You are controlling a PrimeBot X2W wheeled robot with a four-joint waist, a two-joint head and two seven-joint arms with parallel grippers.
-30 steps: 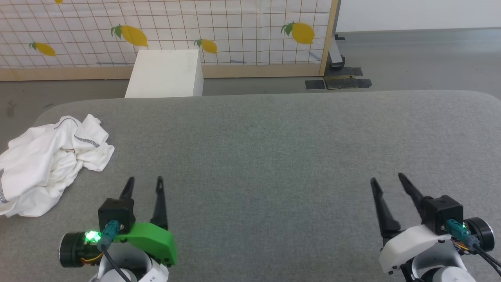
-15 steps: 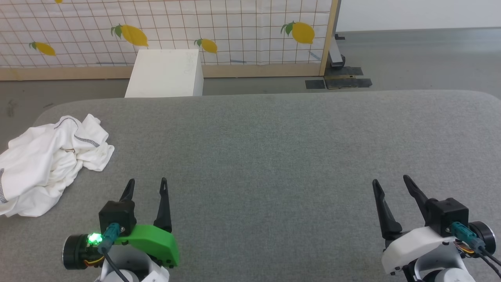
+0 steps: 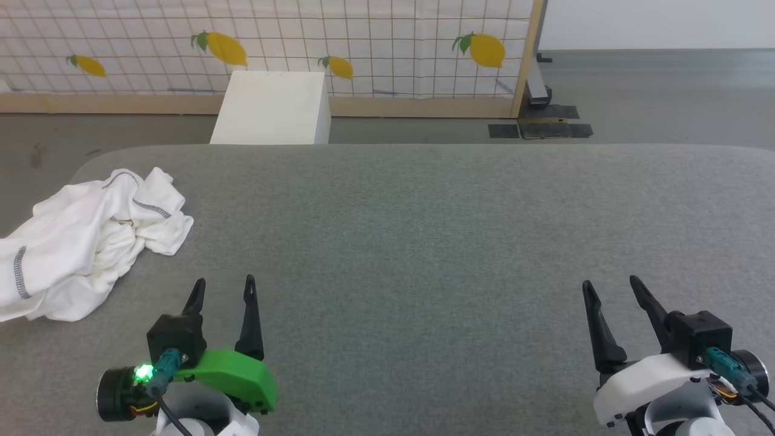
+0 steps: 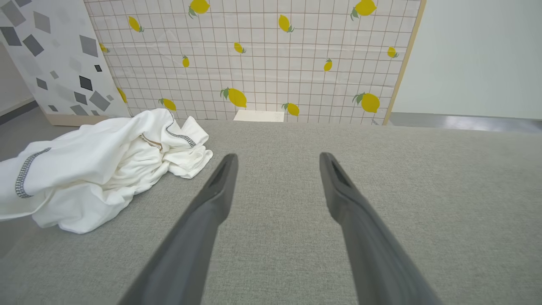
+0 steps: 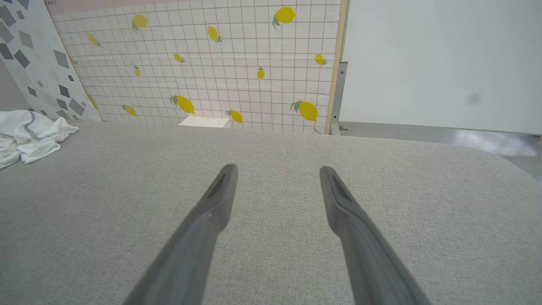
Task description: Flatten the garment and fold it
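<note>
The garment (image 3: 85, 242) is a crumpled white shirt with dark zigzag stitching, heaped at the left edge of the grey padded table (image 3: 424, 230). It also shows in the left wrist view as the garment (image 4: 97, 165) and at the far left of the right wrist view as the garment (image 5: 29, 133). My left gripper (image 3: 224, 287) stands open at the lower left, to the right of the heap and apart from it, nothing between its fingers. My right gripper (image 3: 611, 287) stands open at the lower right, far from the cloth, over bare table.
A rigid white box (image 3: 272, 109) stands on the floor behind the table's far edge. A lemon-patterned grid panel (image 3: 363, 42) with a wooden frame closes the back. The garment's left part hangs near the table's left edge.
The head camera has shifted, so the whole picture slid right. Both grippers' fingers have spread a little wider since a second ago. The garment lies as before.
</note>
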